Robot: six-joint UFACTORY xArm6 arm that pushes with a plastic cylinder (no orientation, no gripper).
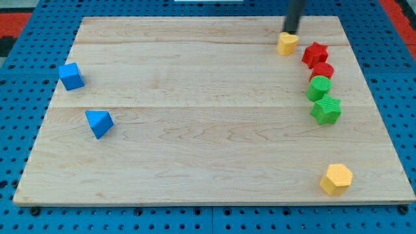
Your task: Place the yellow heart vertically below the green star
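Observation:
The yellow heart (286, 43) lies near the view's top, right of centre. My tip (289, 32) stands just above it in the view, touching or nearly touching its top edge. The green star (325, 109) lies on the right side of the board, lower in the view and to the right of the heart. The rod rises out of the view's top edge.
A red star (315, 53), a red cylinder (322, 70) and a green cylinder (318, 86) form a close column just above the green star. A yellow hexagon (336, 179) sits at the bottom right. A blue cube (71, 75) and a blue triangle (99, 122) lie at the left.

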